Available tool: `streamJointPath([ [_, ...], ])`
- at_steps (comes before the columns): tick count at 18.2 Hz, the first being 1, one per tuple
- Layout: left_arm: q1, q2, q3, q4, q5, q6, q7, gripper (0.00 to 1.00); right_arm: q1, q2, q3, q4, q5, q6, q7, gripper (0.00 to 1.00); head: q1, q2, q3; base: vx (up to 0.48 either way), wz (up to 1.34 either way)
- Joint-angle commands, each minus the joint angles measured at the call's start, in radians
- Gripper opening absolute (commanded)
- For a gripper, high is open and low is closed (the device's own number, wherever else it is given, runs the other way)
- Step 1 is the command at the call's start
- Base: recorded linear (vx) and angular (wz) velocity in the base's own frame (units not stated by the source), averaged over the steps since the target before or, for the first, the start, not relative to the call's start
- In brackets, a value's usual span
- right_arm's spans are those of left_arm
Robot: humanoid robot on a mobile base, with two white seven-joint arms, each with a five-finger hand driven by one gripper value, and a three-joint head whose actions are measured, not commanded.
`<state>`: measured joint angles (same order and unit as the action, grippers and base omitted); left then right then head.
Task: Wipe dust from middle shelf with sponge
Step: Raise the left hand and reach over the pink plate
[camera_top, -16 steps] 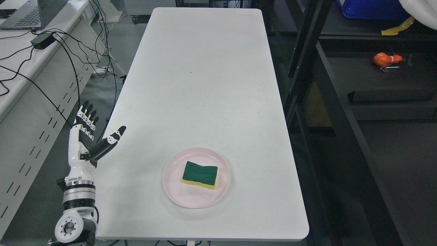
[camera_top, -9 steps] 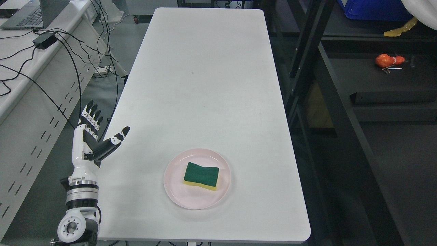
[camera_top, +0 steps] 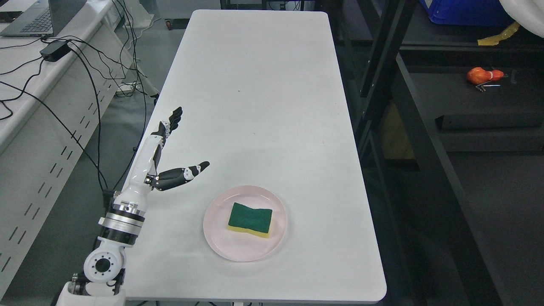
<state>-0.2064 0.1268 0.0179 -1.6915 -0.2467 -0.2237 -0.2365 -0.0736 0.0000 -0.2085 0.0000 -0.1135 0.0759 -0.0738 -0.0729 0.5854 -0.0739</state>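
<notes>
Left hand (camera_top: 163, 159): shifted from lower-left table edge inward over white rectangular table (camera_top: 255, 106), fingers spread wide, thumb toward plate, holding nothing. Green-topped yellow sponge (camera_top: 250, 219): unmoved on round pink plate (camera_top: 216, 238), lower centre. Judgement: reach for sponge begun; grasp not made.

Laptop (camera_top: 40, 17) (far left) and blue bin (camera_top: 461, 10) are cropped.

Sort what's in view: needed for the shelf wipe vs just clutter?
Job:
sponge, green side up, on the pink plate
left hand, open, empty, over the table's left edge
dark shelf rack

Clutter:
orange object on the rack
laptop
power brick and cables
blue bin
</notes>
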Motion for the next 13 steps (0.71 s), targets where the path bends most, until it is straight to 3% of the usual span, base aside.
streamJointPath([
  [1,-0.128,0.142,-0.294,0.030,-0.366,-0.064,-0.101,0.94,0.000,-0.017,0.000,-0.017,0.000,0.001,0.000,1.00,0.0000,0.000,0.000,0.000,0.00],
  [5,-0.206,0.142,-0.430,0.021,-0.491,-0.129,-0.245,0.93,0.000,-0.017,0.000,-0.017,0.000,0.001,0.000,1.00,0.0000,0.000,0.000,0.000,0.00],
  [8,-0.266,0.152,-0.457,-0.031,-0.551,-0.132,-0.338,0.92,0.000,-0.017,0.000,-0.017,0.000,0.001,0.000,1.00,0.0000,0.000,0.000,0.000,0.00],
  [13,-0.357,0.333,-0.435,-0.066,-0.548,-0.187,-0.372,0.93,0.000,-0.017,0.000,-0.017,0.000,0.001,0.000,1.00,0.0000,0.000,0.000,0.000,0.00],
])
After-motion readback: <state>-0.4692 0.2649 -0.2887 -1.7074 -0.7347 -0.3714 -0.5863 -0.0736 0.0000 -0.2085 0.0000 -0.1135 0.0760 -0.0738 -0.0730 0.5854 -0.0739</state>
